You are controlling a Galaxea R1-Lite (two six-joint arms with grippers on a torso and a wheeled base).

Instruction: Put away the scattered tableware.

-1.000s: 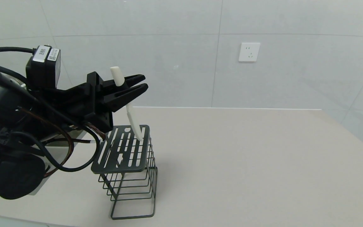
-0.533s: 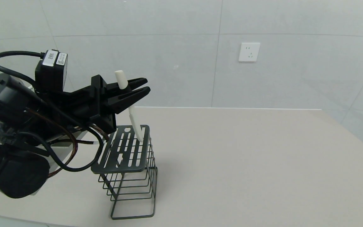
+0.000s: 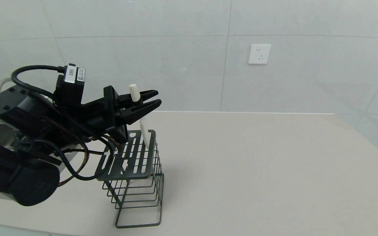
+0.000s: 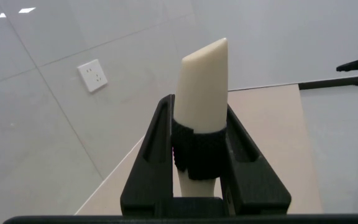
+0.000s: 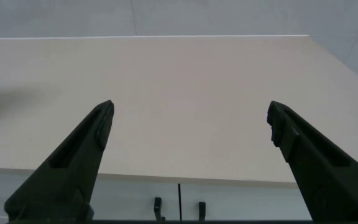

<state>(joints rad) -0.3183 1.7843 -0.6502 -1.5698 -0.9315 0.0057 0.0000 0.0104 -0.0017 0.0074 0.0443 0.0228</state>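
My left gripper (image 3: 157, 97) has shifted right and down since a second ago. The white utensil (image 3: 134, 91) it pinches now stands closer to upright, with less of it showing above the rack (image 3: 125, 176). The rack itself has not moved.

I count one rack, one utensil, one wall socket and my two grippers.

Nearest, my right gripper (image 5: 189, 112) hangs over the near edge of the counter (image 3: 258, 164), its fingers spread wide with nothing between them. Farther on, my left arm comes in from the left, roughly level, with its fingers above the rack's slotted top and pressed on the utensil's handle. The utensil's lower end is at the far right corner of that top; I cannot tell whether it has entered a slot. The socket (image 3: 259, 54) is on the wall behind.
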